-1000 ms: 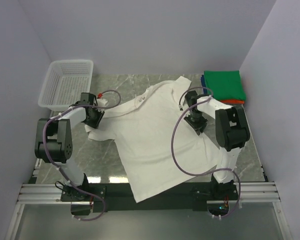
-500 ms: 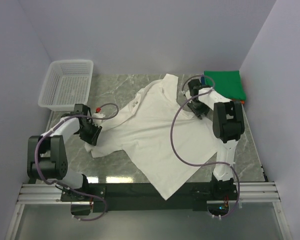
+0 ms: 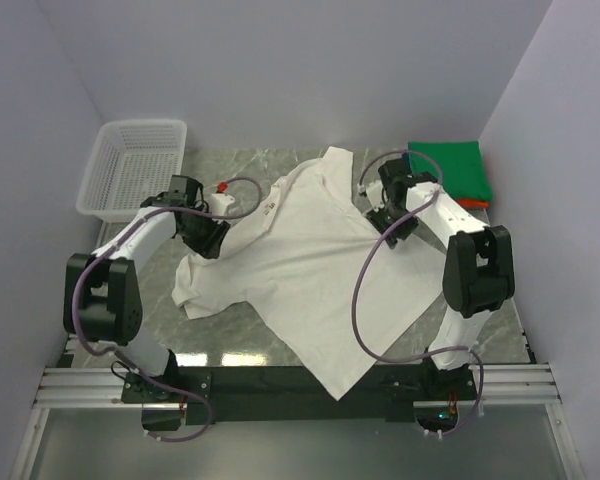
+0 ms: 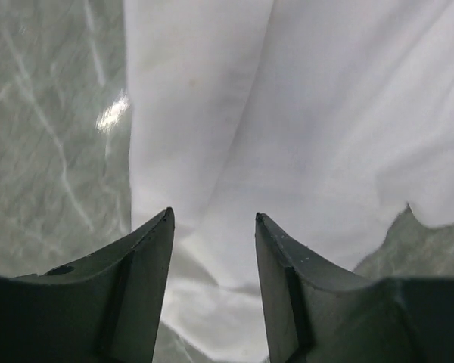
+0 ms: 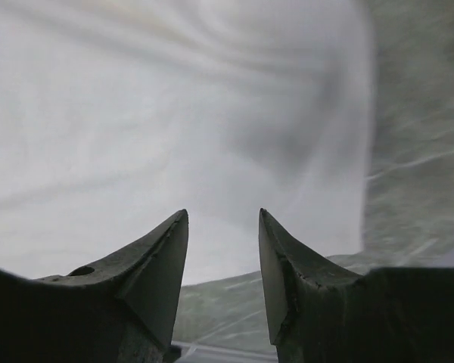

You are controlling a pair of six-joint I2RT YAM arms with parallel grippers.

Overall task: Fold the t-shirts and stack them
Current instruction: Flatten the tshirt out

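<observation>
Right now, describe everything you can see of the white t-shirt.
The white t-shirt is soft, wrinkled cloth, short-sleeved, spread unfolded and skewed across the marble table, collar toward the far side, hem corner hanging over the near edge. The left gripper and right gripper sit over its two sides, jaws open, gripping nothing.

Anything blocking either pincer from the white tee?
Nothing visible does. The left pincer and the right pincer both hang open right over the white tee, and both wrist views show only cloth and bare table ahead of them.

Left hand (image 4: 213,215), parted, over white t-shirt (image 4: 310,113) on marble table (image 4: 53,128)
</observation>
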